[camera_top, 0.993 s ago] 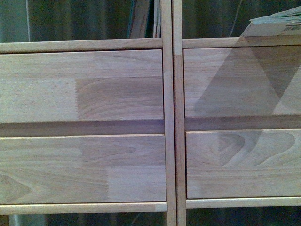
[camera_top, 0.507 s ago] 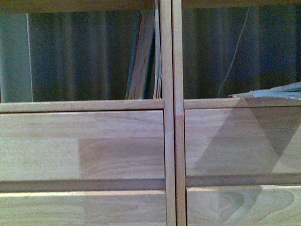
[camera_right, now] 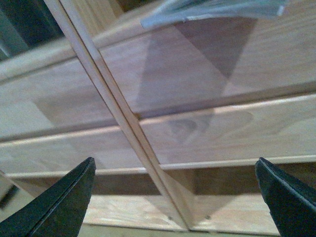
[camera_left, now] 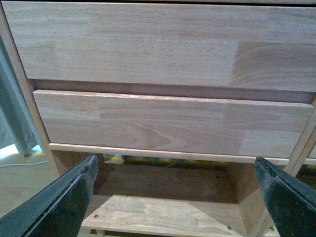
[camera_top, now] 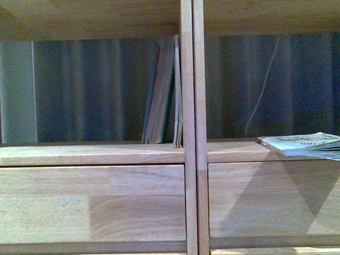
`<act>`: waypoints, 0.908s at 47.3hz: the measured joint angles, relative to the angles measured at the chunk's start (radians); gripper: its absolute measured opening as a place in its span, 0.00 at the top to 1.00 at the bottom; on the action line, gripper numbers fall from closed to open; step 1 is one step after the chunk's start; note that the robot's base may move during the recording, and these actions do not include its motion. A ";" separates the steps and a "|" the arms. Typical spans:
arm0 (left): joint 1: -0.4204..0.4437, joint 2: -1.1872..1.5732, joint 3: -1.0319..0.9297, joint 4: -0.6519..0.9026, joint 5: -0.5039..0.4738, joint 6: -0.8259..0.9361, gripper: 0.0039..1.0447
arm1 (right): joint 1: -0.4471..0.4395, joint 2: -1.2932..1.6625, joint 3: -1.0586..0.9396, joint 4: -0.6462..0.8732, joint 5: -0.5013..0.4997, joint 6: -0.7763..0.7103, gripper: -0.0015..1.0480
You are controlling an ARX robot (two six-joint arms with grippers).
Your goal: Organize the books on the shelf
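Note:
The light-wood shelf (camera_top: 188, 106) fills the front view, with two open compartments above drawer fronts. A few thin books (camera_top: 162, 95) with tan pages and teal covers stand upright in the left compartment, leaning against the centre post. A white colourful book (camera_top: 303, 144) lies flat in the right compartment, sticking out over the front edge; its underside shows in the right wrist view (camera_right: 212, 10). My left gripper (camera_left: 175, 197) is open and empty, facing the left drawers. My right gripper (camera_right: 175, 197) is open and empty, below the flat book. Neither arm shows in the front view.
Two drawer fronts (camera_left: 163, 44) stack in the left wrist view above a low bottom board (camera_left: 158, 217). The centre post (camera_right: 118, 113) crosses the right wrist view. A striped curtain (camera_top: 90, 90) and a thin cable (camera_top: 263, 90) hang behind the open back.
The front view has risen: the drawers have slid down the picture, and the open compartments with the upright books and the flat book have come fully into sight.

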 joint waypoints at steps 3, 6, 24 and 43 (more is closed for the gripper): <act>0.000 0.000 0.000 0.000 0.000 0.000 0.07 | 0.052 0.110 0.059 0.084 0.024 0.087 0.07; 0.000 0.000 0.000 0.000 0.000 0.000 0.07 | 0.107 0.254 0.134 0.179 0.052 0.225 0.07; 0.000 0.000 0.000 0.000 0.000 0.000 0.07 | 0.116 0.655 0.360 0.345 0.087 0.753 0.07; 0.000 0.000 0.000 0.000 0.000 0.000 0.07 | 0.007 0.769 0.478 0.404 0.110 0.951 0.07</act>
